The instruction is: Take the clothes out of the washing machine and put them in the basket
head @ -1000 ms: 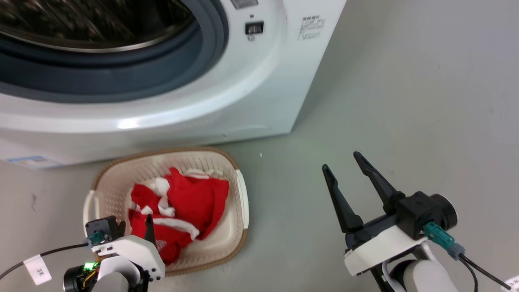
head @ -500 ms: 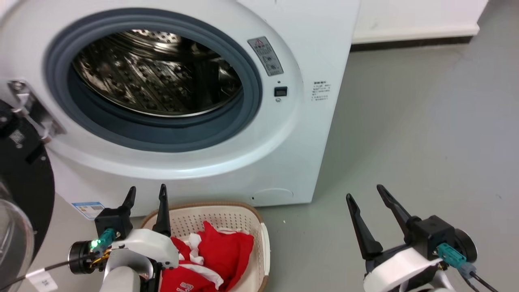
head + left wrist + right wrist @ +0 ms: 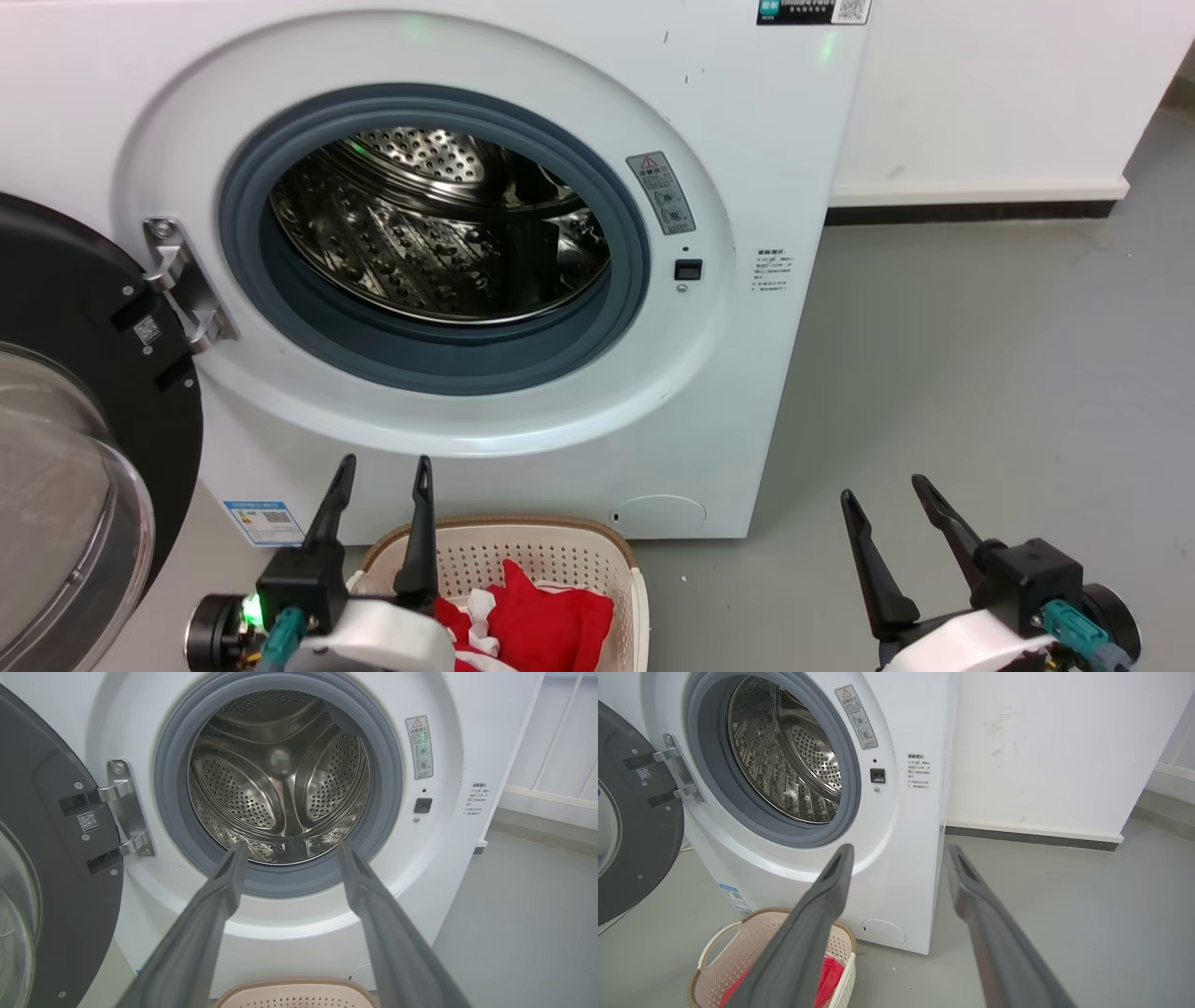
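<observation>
1. Head view: the red clothes [image 3: 551, 621], edged with white trim, lie heaped in the laundry basket [image 3: 569, 551]. The basket stands on the floor [image 3: 980, 373] just in front of the washing machine [image 3: 775, 140]. The steel drum [image 3: 439, 233] looks bare wherever we can see into it, and the door [image 3: 93, 373] hangs open at the left. The left end effector [image 3: 386, 464] hovers above the basket's left part, fingers apart and holding nothing. The right end effector [image 3: 882, 490], likewise spread and empty, sits well apart to the right.
2. Left wrist view: we look between the spread fingers straight into the drum, and no fabric shows on the part of its lower wall that we can see. The basket's brown rim peeks in at the bottom.
3. Right wrist view: bright red cloth bunches against the basket's right wall. We judge it light, limp and not slippery, so it should sag and trail when lifted. A pinch on a raised fold, deep enough to catch several layers, would suit best.
</observation>
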Robot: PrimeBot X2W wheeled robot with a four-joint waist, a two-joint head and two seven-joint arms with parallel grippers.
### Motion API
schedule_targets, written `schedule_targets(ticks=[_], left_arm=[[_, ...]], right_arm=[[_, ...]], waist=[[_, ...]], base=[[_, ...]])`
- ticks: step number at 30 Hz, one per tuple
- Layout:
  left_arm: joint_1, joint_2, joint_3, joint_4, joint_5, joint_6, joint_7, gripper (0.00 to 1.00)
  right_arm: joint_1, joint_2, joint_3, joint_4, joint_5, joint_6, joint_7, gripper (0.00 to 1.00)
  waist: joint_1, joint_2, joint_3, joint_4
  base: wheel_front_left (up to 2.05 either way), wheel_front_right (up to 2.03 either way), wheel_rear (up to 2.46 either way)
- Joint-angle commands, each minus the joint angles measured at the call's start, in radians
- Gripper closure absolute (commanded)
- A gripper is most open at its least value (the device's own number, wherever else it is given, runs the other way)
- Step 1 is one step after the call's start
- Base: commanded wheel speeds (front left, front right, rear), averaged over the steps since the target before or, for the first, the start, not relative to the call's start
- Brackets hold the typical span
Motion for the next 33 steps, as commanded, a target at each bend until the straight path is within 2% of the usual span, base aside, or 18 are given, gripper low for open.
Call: schedule_targets(ticks=[1,14,31,32,33], left_arm=[[0.019,-0.001,-0.004,-0.013,-0.001,0.006,0.0,0.0],[0.119,0.007,-0.034,-0.12,-0.01,0.034,0.072,0.0],[0.114,0.023,-0.044,-0.118,-0.037,0.04,0.092,0.0],[0.117,0.019,-0.042,-0.119,-0.036,0.04,0.094,1.0],[0.119,0.018,-0.042,-0.11,-0.036,0.04,0.094,1.0]], right_arm=[[0.013,0.002,-0.004,-0.005,-0.003,-0.001,0.001,0.0],[0.045,0.002,-0.007,-0.017,-0.001,-0.001,0.01,0.0],[0.048,0.002,0.0,-0.009,0.011,-0.001,0.004,0.0],[0.038,0.0,-0.002,-0.009,0.008,0.0,0.005,1.0],[0.038,0.0,-0.001,0.0,0.008,0.0,0.005,1.0]], waist=[[0.0002,-0.0001,-0.01,0.007],[0.0002,-0.0001,-0.044,0.014],[0.0002,-0.0001,-0.036,0.008],[0.0002,-0.0001,-0.036,0.008],[0.0002,-0.0001,-0.036,0.008]], base=[[0.0,0.0,0.0],[0.0,0.0,0.0],[0.0,0.0,0.0],[0.0,0.0,0.0],[0.0,0.0,0.0]])
